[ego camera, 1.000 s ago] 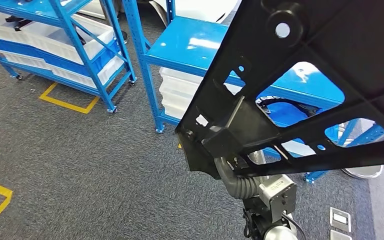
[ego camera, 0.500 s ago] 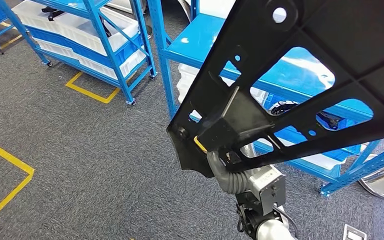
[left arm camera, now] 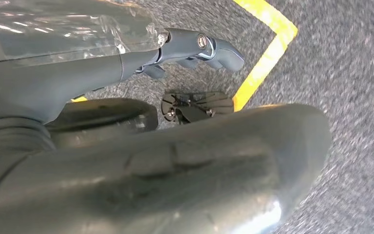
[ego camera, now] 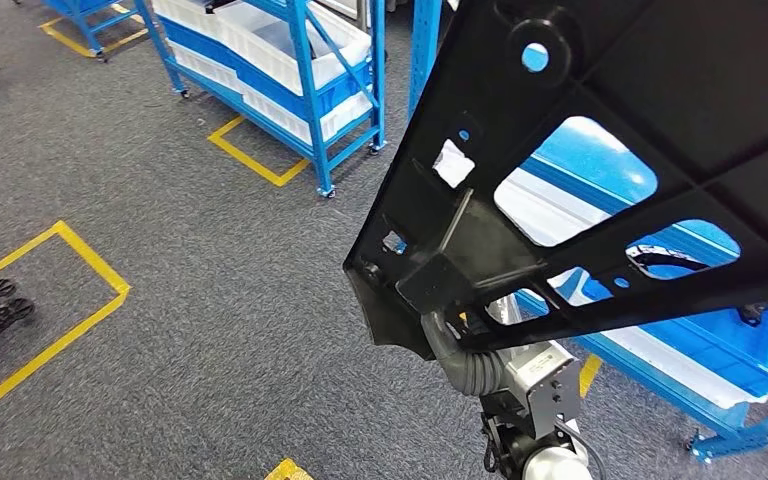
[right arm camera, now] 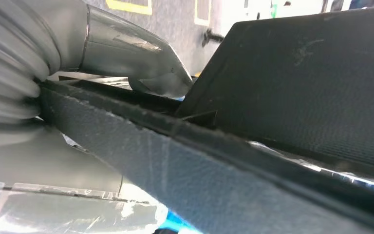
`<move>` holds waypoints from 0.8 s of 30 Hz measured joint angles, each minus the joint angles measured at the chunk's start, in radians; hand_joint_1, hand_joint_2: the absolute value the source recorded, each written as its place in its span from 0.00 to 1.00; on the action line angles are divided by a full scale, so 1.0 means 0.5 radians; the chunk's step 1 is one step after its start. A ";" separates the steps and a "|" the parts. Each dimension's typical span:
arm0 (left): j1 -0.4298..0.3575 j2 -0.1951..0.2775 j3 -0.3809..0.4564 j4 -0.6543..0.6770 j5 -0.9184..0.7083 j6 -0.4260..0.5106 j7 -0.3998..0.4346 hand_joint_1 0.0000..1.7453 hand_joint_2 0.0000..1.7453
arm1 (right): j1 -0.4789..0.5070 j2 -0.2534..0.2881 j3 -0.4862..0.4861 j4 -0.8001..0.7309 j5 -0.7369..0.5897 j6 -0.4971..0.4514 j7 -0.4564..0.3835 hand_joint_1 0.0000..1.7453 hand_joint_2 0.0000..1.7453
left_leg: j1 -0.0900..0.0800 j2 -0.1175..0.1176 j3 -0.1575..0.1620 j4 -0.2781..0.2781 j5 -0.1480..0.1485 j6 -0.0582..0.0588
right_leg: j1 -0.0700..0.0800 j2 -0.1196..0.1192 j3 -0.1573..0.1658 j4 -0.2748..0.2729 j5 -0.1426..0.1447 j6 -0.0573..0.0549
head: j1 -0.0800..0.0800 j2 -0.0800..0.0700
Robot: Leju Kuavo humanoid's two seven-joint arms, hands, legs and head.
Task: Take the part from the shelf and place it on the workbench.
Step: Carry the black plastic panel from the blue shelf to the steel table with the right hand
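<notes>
- The right robot hand (ego camera: 447, 325) grips the lower end of the black panel part (ego camera: 650, 130) from beneath; its grey ribbed wrist cover and silver forearm rise under the part's lowest corner.
- In the right wrist view the grey thumb (right arm camera: 136, 48) lies on top of the part's edge, with the rest of the hand below it, clamping the rim.
- The left robot hand (left arm camera: 151, 161) hangs over the carpet holding nothing, its fingers (left arm camera: 214, 48) extended and apart.
- The part is a flat, matte, textured plastic plate with rounded-corner cut-outs, small round holes, raised ribs and a boxy bracket near the grip.
- It is held in the air above the floor, tilted, its long axis running from the hand up and away to the right.
- Below lies grey carpet (ego camera: 210, 300) marked with yellow tape (ego camera: 70, 330).
- Farther off stand blue metal shelves (ego camera: 290, 70) carrying white bins.
</notes>
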 joint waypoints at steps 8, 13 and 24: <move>0.001 0.003 0.000 0.001 0.003 -0.001 0.006 0.00 0.00 | -0.016 0.009 0.002 0.008 -0.014 0.021 -0.020 1.00 1.00 | 0.001 -0.027 -0.072 0.125 -0.069 -0.087 | -0.015 0.017 0.147 -0.348 0.110 -0.058 | -0.007 0.000; -0.002 0.003 0.000 0.001 0.004 0.001 0.003 0.00 0.00 | -0.020 0.012 0.003 0.014 -0.020 0.030 -0.026 1.00 1.00 | 0.020 0.139 -0.299 0.594 -0.265 -0.124 | -0.001 -0.126 0.160 -0.350 0.094 -0.074 | -0.053 0.000; 0.001 0.005 0.000 0.001 0.007 0.003 -0.002 0.00 0.00 | -0.035 0.022 0.004 0.016 -0.020 0.030 -0.030 1.00 1.00 | -0.002 0.170 -0.004 -0.016 0.002 -0.011 | 0.004 -0.188 0.168 -0.223 -0.043 0.009 | -0.060 0.000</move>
